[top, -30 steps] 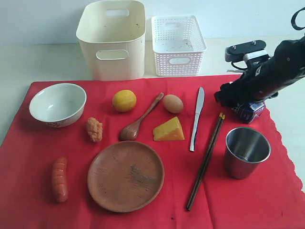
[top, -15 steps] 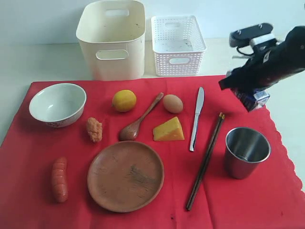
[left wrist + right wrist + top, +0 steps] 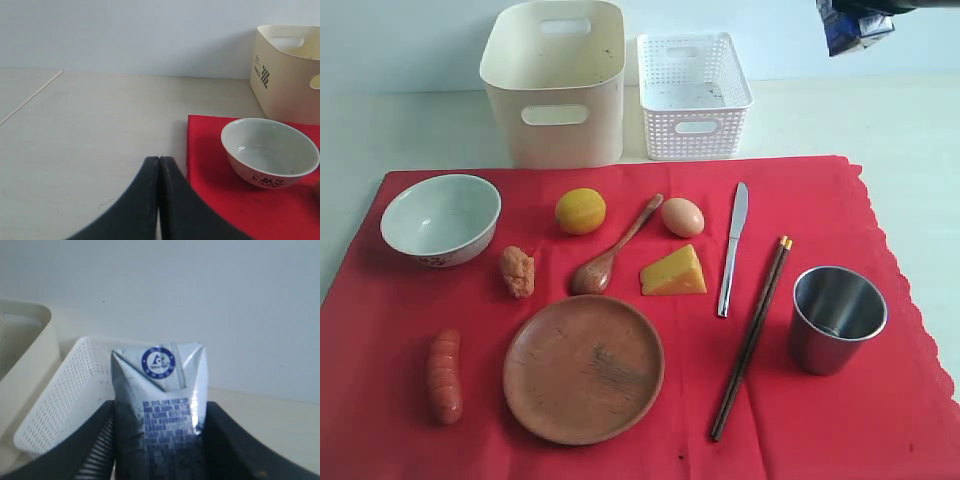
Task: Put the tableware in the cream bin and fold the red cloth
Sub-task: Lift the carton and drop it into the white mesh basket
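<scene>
Currently the red cloth (image 3: 890, 430) is lying flat, the cream bin (image 3: 555, 135) standing just past its far edge, with plate (image 3: 584, 370), bowl (image 3: 440, 215) and cup (image 3: 838, 318) sitting on it. Far right, well apart, the right gripper (image 3: 160, 450) is clamping a milk carton (image 3: 160, 390); the left gripper (image 3: 159, 195) is resting pinched shut, empty.

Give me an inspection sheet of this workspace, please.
Surface: pale table, red cloth spread flat on it.
Job's things: white bowl, wooden plate, wooden spoon, knife, chopsticks, steel cup all on the cloth; cream bin behind it, nothing seen inside.
Clutter: lemon, egg, cheese, sausage, orange lump on the cloth; lattice basket beside the bin.
Tools: left tool shut, near the bowl; right tool shut on milk carton, raised.
Cables: nothing seen.
Surroundings: plain wall.
</scene>
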Robot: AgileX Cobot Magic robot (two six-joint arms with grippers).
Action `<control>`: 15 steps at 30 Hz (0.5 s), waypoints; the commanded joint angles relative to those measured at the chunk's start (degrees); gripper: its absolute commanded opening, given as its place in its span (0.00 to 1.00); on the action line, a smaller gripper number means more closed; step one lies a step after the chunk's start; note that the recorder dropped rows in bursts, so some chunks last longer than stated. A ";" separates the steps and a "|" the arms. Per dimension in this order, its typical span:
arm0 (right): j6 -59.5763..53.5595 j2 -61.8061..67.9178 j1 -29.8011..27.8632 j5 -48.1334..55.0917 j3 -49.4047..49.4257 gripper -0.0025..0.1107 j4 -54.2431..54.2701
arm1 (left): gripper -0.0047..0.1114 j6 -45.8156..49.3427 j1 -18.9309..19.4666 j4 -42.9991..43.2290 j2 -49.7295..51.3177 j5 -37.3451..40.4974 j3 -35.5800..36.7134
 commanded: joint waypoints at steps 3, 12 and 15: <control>1.38 9.62 0.56 -5.32 -8.63 0.02 0.16 | 0.05 -0.47 0.17 -0.21 -0.30 -0.46 0.04; 3.60 28.73 7.07 -6.92 -25.06 0.02 0.15 | 0.05 -0.47 0.17 -0.21 -0.30 -0.46 0.04; 4.40 32.32 7.84 -7.28 -27.93 0.02 0.15 | 0.05 -0.47 0.17 -0.21 -0.30 -0.46 0.04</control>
